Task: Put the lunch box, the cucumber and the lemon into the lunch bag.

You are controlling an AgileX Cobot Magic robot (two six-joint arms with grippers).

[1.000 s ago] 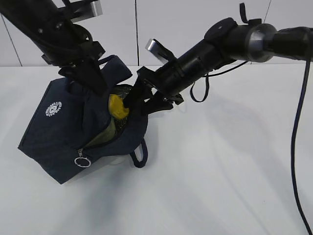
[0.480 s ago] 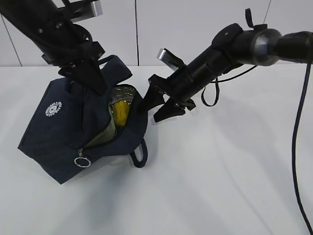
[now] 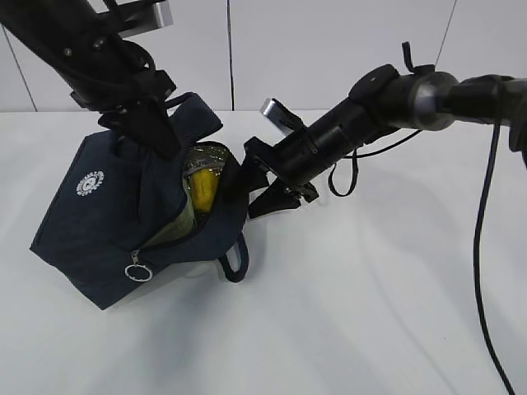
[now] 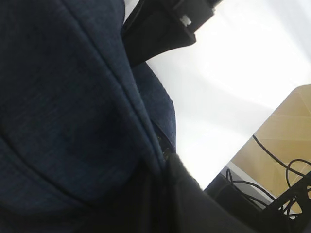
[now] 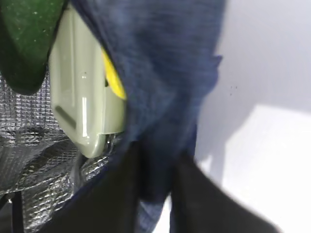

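The navy lunch bag [image 3: 99,230] lies tipped on the white table with its mouth toward the right. My left gripper [image 3: 158,136] is shut on its upper flap [image 4: 73,97], holding the mouth wide. Inside, the yellow lemon [image 3: 203,188] rests on the sage-green lid of the lunch box [image 5: 82,97]. The dark green cucumber [image 5: 24,39] lies beside them against the silver lining. My right gripper [image 3: 244,197] is open at the bag's right rim. Its fingers [image 5: 112,194] straddle the rim's fabric [image 5: 165,73] without pinching it.
A metal ring pull [image 3: 138,270] hangs at the bag's front corner, with a handle loop [image 3: 235,259] on the table beside it. A black cable [image 3: 486,271] hangs down at the right. The table's edge and floor cables [image 4: 272,184] show in the left wrist view.
The lemon has left my right gripper and now lies inside the bag. That gripper pulled back to the right, then came down onto the bag's rim. The left arm has held still.
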